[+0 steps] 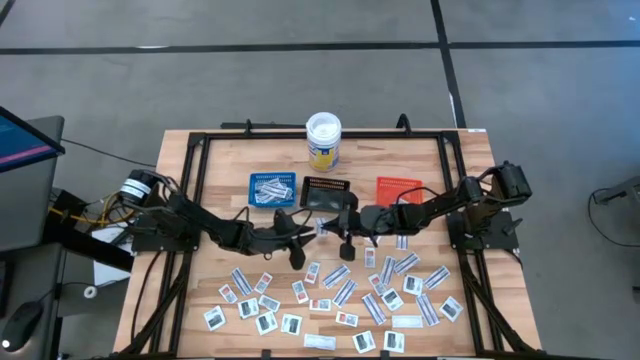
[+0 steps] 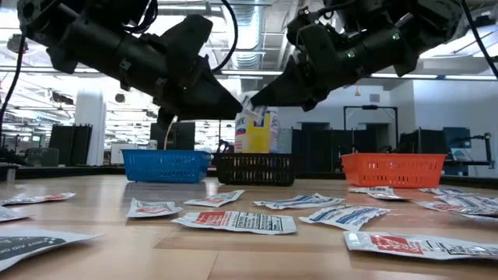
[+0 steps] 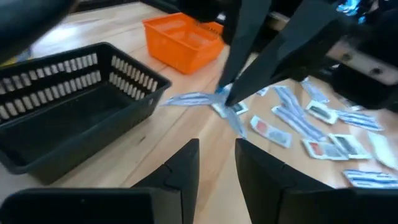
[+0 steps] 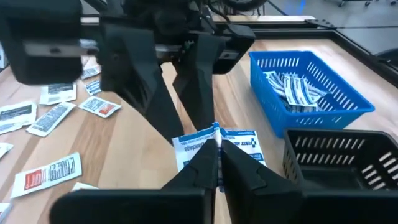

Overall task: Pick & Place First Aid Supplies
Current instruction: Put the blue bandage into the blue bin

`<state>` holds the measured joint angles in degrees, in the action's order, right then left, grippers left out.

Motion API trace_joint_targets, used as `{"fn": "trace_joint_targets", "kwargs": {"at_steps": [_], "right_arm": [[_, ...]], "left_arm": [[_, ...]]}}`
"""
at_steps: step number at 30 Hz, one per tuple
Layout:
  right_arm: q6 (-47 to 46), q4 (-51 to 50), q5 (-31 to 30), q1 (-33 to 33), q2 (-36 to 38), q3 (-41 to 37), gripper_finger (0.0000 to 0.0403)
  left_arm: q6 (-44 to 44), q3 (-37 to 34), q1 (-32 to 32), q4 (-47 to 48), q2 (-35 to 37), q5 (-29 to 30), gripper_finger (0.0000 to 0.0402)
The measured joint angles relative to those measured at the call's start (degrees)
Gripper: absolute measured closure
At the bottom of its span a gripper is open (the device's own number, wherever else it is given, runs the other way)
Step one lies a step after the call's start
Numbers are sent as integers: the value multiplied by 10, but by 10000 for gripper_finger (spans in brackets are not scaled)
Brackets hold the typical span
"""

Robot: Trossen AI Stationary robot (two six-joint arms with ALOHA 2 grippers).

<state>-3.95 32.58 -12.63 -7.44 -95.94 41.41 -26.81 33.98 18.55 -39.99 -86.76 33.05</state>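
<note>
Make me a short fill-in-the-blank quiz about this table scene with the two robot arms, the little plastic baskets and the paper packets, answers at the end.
1. The right claw is shut on a white-and-blue paper ____.
2. The small blue plastic basket already holds several narrow ____.
3. Between the blue basket and the small orange plastic basket stands a ____ one.
4. The white-lidded tub has a ____ label.

Missing words: packet; packets; black; yellow

blue tray (image 1: 272, 189), black tray (image 1: 327, 192), orange tray (image 1: 398, 190), tub (image 1: 323, 141)
</note>
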Motion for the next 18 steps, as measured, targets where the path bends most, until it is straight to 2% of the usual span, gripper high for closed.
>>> {"fn": "trace_joint_targets", "kwargs": {"at_steps": [3, 6, 18], "right_arm": [[0, -14, -31, 0, 0, 0, 392], [-1, -24, -52, 0, 0, 0, 397], [-7, -21, -50, -8, 0, 0, 394]], "left_arm": [[0, 0, 0, -4, 0, -27, 298], [0, 0, -1, -5, 0, -30, 298], [0, 0, -32, -6, 0, -24, 298]]}}
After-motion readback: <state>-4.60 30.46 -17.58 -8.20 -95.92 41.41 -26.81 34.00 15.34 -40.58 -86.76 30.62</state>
